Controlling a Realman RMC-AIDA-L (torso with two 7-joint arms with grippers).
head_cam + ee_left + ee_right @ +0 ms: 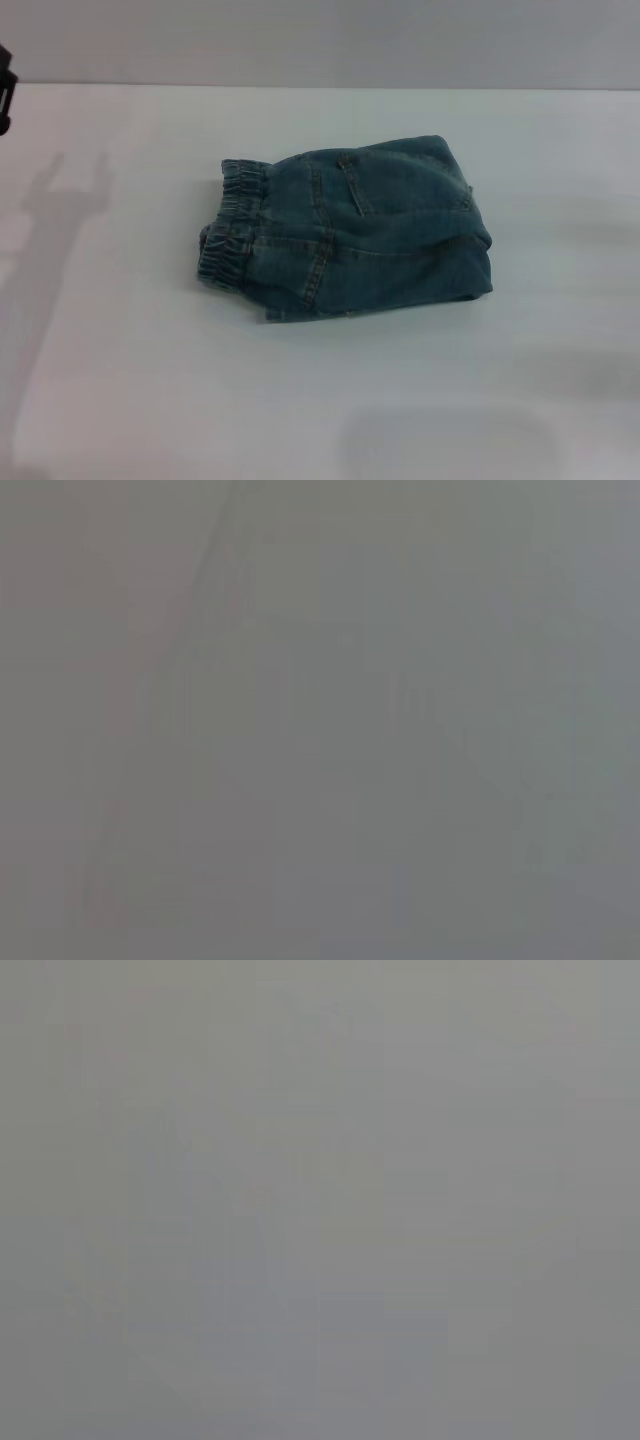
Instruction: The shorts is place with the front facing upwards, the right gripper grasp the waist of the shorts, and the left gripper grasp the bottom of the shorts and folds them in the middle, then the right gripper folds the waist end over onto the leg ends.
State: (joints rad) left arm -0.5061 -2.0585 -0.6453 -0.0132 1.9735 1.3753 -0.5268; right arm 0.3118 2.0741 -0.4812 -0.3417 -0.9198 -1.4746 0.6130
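Observation:
The blue denim shorts [370, 230] lie folded into a compact bundle in the middle of the white table [120, 380] in the head view. Their gathered elastic waist [235, 215] points toward the left, doubled on itself. A rounded fold [478, 245] forms the right side. I cannot make out the leg ends or the bottom of the shorts; they seem hidden within the fold. A small black part of the left gripper [5, 90] shows at the far left edge, well away from the shorts. The right gripper is out of view. Both wrist views show only plain grey.
The table's far edge [320, 87] meets a grey wall. A two-pronged shadow [70, 190] falls on the table's left part. A faint rounded shadow [445, 440] lies near the front edge.

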